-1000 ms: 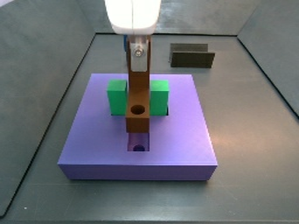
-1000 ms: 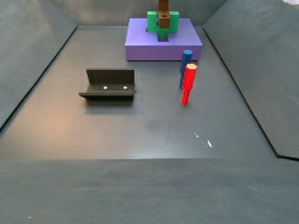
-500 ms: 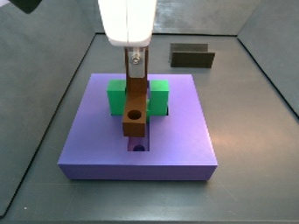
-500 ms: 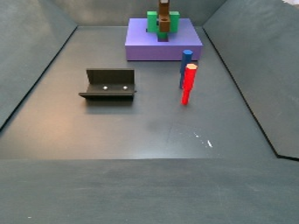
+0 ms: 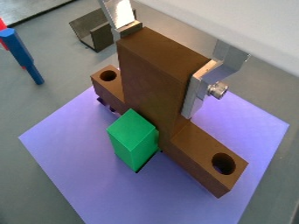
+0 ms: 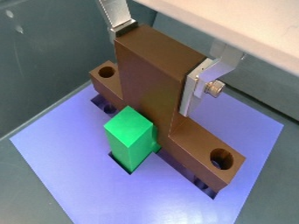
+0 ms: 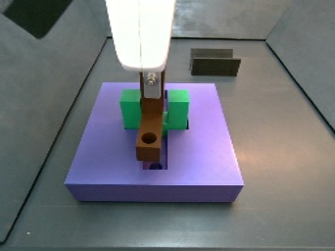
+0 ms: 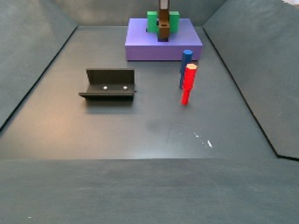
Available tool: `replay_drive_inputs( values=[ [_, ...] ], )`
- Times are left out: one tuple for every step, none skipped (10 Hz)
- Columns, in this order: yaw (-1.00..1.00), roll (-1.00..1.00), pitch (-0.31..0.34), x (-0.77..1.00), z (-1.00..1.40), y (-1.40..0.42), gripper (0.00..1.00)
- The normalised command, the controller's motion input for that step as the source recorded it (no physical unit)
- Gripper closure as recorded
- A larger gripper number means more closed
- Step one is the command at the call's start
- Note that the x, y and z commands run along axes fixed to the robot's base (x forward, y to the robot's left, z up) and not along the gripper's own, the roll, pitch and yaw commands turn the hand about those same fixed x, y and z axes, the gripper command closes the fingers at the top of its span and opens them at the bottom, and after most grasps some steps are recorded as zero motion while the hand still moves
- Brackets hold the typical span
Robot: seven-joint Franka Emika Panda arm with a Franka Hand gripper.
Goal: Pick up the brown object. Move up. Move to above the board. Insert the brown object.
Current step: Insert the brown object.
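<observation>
— Brown bar [image 7: 151, 132] first: where did you have it?

— You had it clamped between the silver finger plates [image 5: 222, 74] of the gripper [image 5: 167, 45], low over the lavender board [image 7: 210, 147]. In a side view its lower end, the one with the round hole, sat right at the mouth of the slot [image 7: 156, 163], beside the green block [image 6: 132, 137].

— So how far along were you?

— By my reading, the pick-up, the lift and the move over the board were done. Only the insertion was left, and it looked begun rather than finished: how deep the bar sat, I could not tell.

— And the materials?

— Everything looked plain and matte. The bar was a smooth, square-edged block; the board a flat slab with sharp corners. The dark olive box [image 8: 108, 85] and the red-and-blue pair of pegs stood well apart on the grey floor.
</observation>
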Motion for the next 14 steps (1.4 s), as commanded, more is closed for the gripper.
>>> replay_drive_inputs(
  values=[
    [-0.04,0.18,-0.013,0.00,-0.16,0.00,1.00],
    [-0.03,0.14,-0.013,0.02,-0.16,-0.01,1.00],
    [-0.02,0.11,-0.009,0.08,-0.14,-0.01,1.00],
    [-0.01,0.12,-0.007,0.08,-0.13,-0.01,1.00],
    [0.00,0.11,-0.004,0.09,-0.13,-0.02,1.00],
    [0.00,0.07,-0.016,0.06,-0.13,-0.05,1.00],
    [0.00,0.05,-0.026,0.02,-0.14,-0.10,1.00],
    [0.00,0.04,-0.027,0.01,-0.13,-0.09,1.00],
    [0.00,0.12,-0.019,0.01,-0.09,-0.08,1.00],
    [0.00,0.13,-0.013,0.03,-0.09,-0.05,1.00],
    [0.03,0.14,-0.020,0.02,-0.11,0.00,1.00],
    [0.04,0.15,-0.013,0.02,-0.11,0.00,1.00],
    [0.03,0.14,-0.010,0.02,-0.12,0.00,1.00],
    [0.10,0.15,-0.004,0.05,-0.11,0.00,1.00]
  ],
)
